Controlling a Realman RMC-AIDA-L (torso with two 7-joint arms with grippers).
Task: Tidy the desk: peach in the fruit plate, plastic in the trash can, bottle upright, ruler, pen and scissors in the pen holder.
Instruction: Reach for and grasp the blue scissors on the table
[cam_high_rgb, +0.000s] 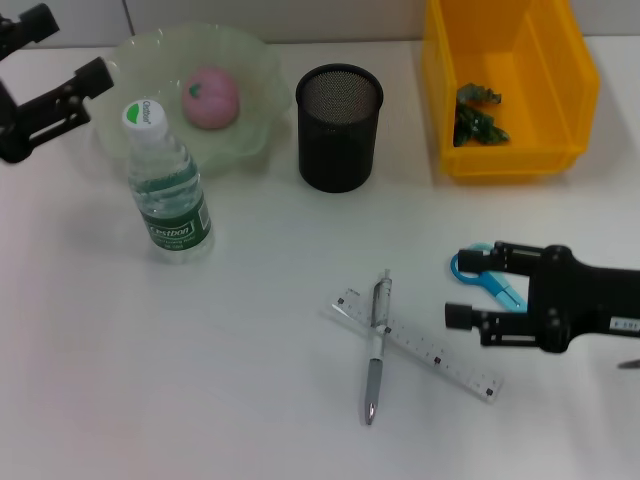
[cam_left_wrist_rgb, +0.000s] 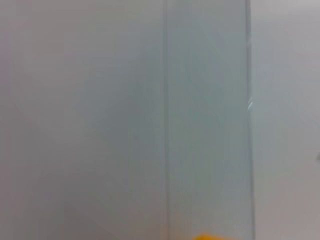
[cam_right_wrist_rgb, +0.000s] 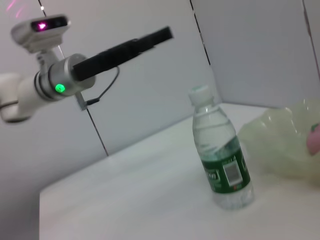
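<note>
A pink peach (cam_high_rgb: 210, 97) lies in the pale green fruit plate (cam_high_rgb: 255, 60) at the back left. A clear bottle (cam_high_rgb: 168, 185) with a green label stands upright in front of the plate; it also shows in the right wrist view (cam_right_wrist_rgb: 222, 160). Green plastic (cam_high_rgb: 478, 115) lies in the yellow bin (cam_high_rgb: 440, 90). The black mesh pen holder (cam_high_rgb: 340, 125) stands mid-back. A pen (cam_high_rgb: 376, 350) lies across a clear ruler (cam_high_rgb: 430, 352). Blue-handled scissors (cam_high_rgb: 492, 282) lie on the table below my open right gripper (cam_high_rgb: 468, 288). My left gripper (cam_high_rgb: 72, 45) is open and raised at the far left.
The left arm (cam_right_wrist_rgb: 60, 82) shows in the right wrist view against the wall, with the plate (cam_right_wrist_rgb: 280, 142) beside the bottle. The left wrist view shows only wall panels and a sliver of the yellow bin (cam_left_wrist_rgb: 207, 236).
</note>
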